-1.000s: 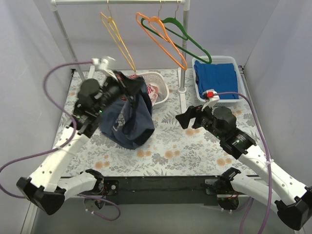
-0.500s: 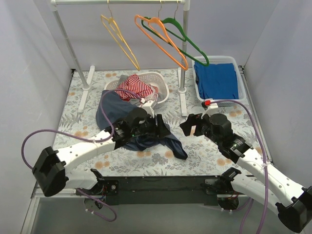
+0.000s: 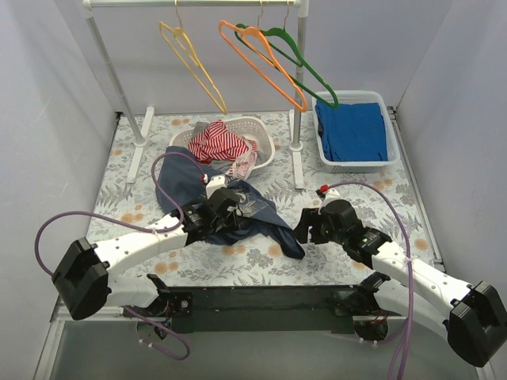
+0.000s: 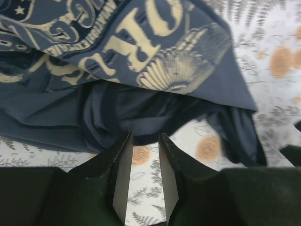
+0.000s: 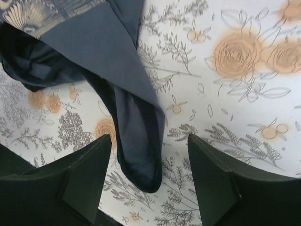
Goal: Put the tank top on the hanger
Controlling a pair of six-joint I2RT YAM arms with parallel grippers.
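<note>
While its fingers stand only a narrow slit apart, with nothing but the flowered table showing between them, the left claw sits low, and the tank top is bunched just ahead of its tips, not pinched. Further ahead of that claw the cloth's printed face turns up. It shows big cream letters, tilted and cut off by folds so that no word can be read, a small star at the far left, and a ribbed fan-shaped figure nearest the tips. The right claw is spread wide and empty. A dark narrow tongue of the tank top runs from ahead and to its left down into the gap between its fingers and ends on the table there; whether either finger touches it I cannot tell. From above, the garment lies crumpled between the two claws, more toward the left one. Beyond the left claw, past the tank top, a white basket holds a striped garment. Beyond the right claw a bin holds blue cloth. Farthest from both, the hanger hangs bare on the rail, high beyond the left claw and well apart from the tank top, with an orange hanger and a green hanger to its right.
</note>
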